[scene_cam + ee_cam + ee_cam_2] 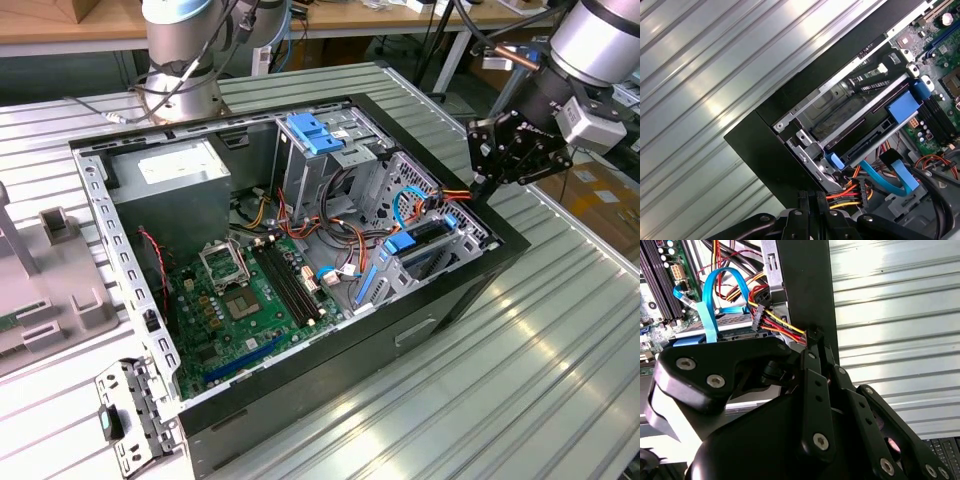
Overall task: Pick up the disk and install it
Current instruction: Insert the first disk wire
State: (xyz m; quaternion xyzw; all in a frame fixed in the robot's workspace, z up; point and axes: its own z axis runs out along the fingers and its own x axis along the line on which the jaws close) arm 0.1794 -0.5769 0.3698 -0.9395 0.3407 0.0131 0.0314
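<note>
Gripper (482, 182) hangs over the corner of the open computer case (440, 300) on the exterior view's right, pointing almost straight down. Its 2 fingers (812, 347) are nearly closed, tips on a bundle of red, yellow and orange wires (782, 326) that runs to a small black plug. The wires seem to be pinched between the tips. Nothing else is in the grasp. In the exterior view the disk (432, 240) sits low in the metal drive bay just inside that same corner of the case, blue rails along its sides and a blue tab (902, 107) at the bay's mouth. It appears pushed home in the slot, though the bay's frame hides most of it. A light-blue flat cable (715, 290) loops up and comes back down beside the bay. Farther into the case, the green motherboard (240, 300) lies flat on the floor, the grey power supply (175, 175) sits in the far corner on the exterior view's left, and a tall metal cage with a blue cap (315, 135) stands between them and the bay. The case rests on a ribbed metal table (560, 380).
</note>
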